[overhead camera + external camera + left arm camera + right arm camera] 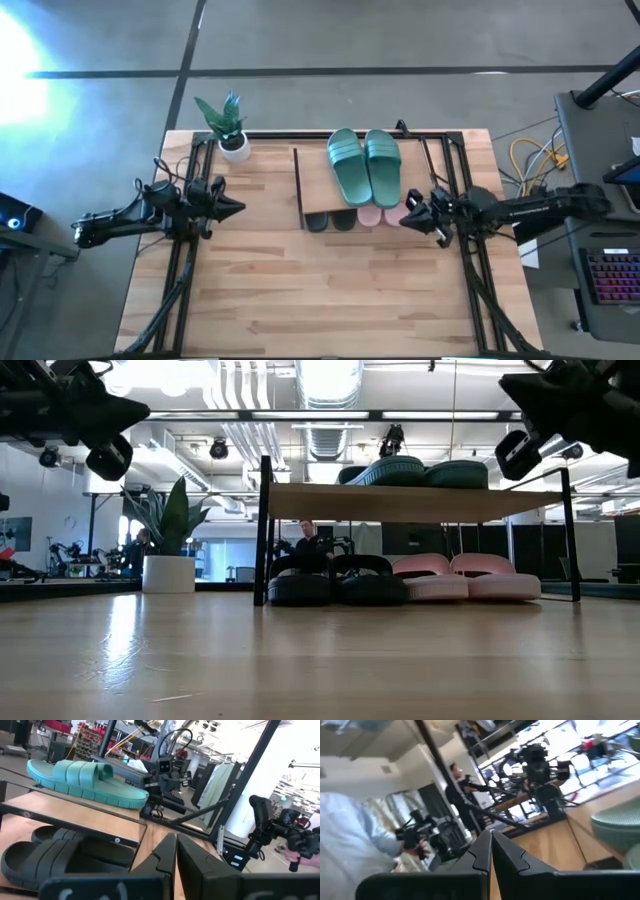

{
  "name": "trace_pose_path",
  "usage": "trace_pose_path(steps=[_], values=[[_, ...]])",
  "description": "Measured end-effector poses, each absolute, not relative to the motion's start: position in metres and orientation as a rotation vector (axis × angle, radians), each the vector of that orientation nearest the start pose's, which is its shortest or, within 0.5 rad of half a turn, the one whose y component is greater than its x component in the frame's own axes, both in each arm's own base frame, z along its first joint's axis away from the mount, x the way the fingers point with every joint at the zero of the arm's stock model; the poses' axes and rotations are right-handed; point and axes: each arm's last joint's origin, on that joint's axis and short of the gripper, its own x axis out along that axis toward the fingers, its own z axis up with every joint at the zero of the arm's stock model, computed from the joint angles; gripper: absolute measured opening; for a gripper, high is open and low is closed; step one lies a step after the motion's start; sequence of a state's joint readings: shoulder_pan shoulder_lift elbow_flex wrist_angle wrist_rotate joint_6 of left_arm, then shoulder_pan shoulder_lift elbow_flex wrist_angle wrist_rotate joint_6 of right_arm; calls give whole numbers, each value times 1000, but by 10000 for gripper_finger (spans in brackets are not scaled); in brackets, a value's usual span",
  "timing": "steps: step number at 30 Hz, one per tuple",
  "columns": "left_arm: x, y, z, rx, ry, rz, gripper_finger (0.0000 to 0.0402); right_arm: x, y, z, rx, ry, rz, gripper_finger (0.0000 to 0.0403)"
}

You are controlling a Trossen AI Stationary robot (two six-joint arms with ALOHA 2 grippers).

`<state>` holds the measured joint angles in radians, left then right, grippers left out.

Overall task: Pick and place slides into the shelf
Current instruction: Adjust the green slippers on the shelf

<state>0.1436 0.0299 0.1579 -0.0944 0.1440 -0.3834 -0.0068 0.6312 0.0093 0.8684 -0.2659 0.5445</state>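
The shelf (315, 175) stands at the table's far middle. The dark green pair (363, 165) lies on its wooden top board (400, 502). Under the board, on the table, the black pair (335, 582) and the pale pink pair (465, 580) rest on their soles side by side. My left gripper (238, 209) is shut and hovers left of the shelf, pointing at it. In its wrist view, a green slide (85, 780) and a black slide (60, 860) show past the fingers (167, 852). My right gripper (408, 212) is shut and hangs in the air at the shelf's right end (491, 845).
A potted plant (228, 130) in a white pot stands at the table's far left, beside the shelf. Bare wooden tabletop (320, 290) stretches across the near half. Black frame rails (185, 270) run along both table sides. People (460, 785) show in the room beyond.
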Motion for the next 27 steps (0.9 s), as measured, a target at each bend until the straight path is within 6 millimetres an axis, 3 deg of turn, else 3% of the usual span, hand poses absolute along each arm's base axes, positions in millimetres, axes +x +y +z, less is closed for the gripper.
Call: trace_pose_path(steps=[10,16,27], values=[[87,9,207,-379,-49,14,0,133,-5,191,464,-164,322,9],[87,10,207,-379,-59,55,0,137,-5,190,475,-72,292,9],[87,12,208,-294,-81,123,0,134,-3,207,432,43,309,9]])
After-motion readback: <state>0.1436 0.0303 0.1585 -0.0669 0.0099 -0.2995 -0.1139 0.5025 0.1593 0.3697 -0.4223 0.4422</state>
